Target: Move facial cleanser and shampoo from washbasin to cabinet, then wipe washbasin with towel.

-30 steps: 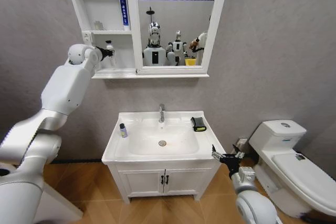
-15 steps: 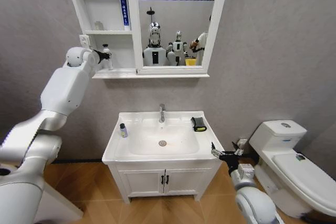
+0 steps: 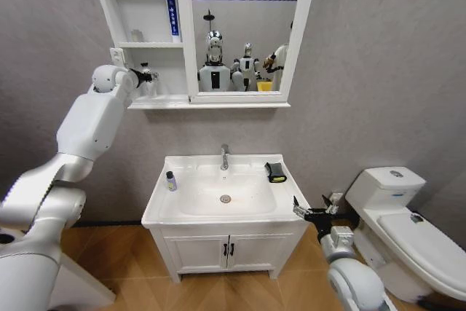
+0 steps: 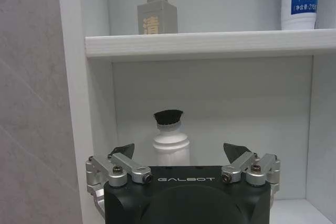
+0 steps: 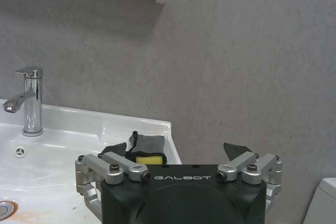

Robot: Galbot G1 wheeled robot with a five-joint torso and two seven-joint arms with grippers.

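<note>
Facial cleanser [image 4: 171,141] stands on the cabinet [image 3: 122,46] lowest shelf, between my left gripper [image 4: 181,156] fingers, which are spread, not touching. Risk I see: a skewed retreat clips it over.

White facial cleanser [image 4: 171,148], dark cap; purple shampoo [image 3: 170,181], black cap; black towel [image 3: 275,172], yellow edge; white washbasin [image 3: 164,202].

facial cleanser [image 4: 171,144] stands on the cabinet [image 4: 210,43] shelf between spread jaws.
</note>
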